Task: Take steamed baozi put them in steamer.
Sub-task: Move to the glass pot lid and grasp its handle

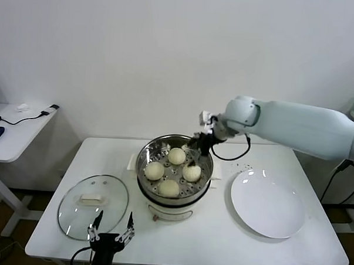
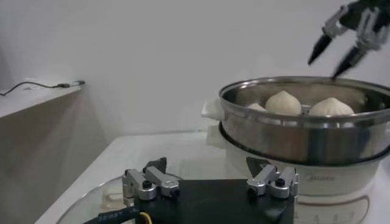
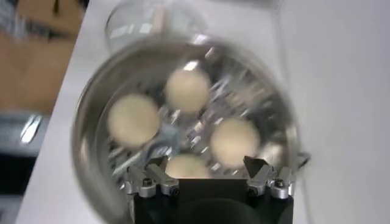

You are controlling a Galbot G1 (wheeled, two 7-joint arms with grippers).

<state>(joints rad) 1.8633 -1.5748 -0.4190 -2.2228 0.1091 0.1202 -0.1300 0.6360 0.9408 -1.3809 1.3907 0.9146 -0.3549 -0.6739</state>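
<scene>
Cream-white baozi (image 1: 176, 156), shiny perforated steamer (image 1: 145, 156)

steamer (image 1: 174, 173) at frame centre on the table (image 1: 219, 240), four steamed baozi (image 1: 176, 156) inside it. glass lid (image 1: 93, 206) lower left of the steamer, plate (image 1: 268, 204) to its right. right gripper (image 1: 197, 150) over the steamer's upper-right rim, left gripper (image 1: 111, 228) at bottom edge by the lid.

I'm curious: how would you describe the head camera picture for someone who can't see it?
Four steamed baozi sit inside a shiny steamer on a white table, with the right gripper open just above its far rim. A glass lid lies left, an empty white plate right; the left gripper waits open at the near edge.
</scene>
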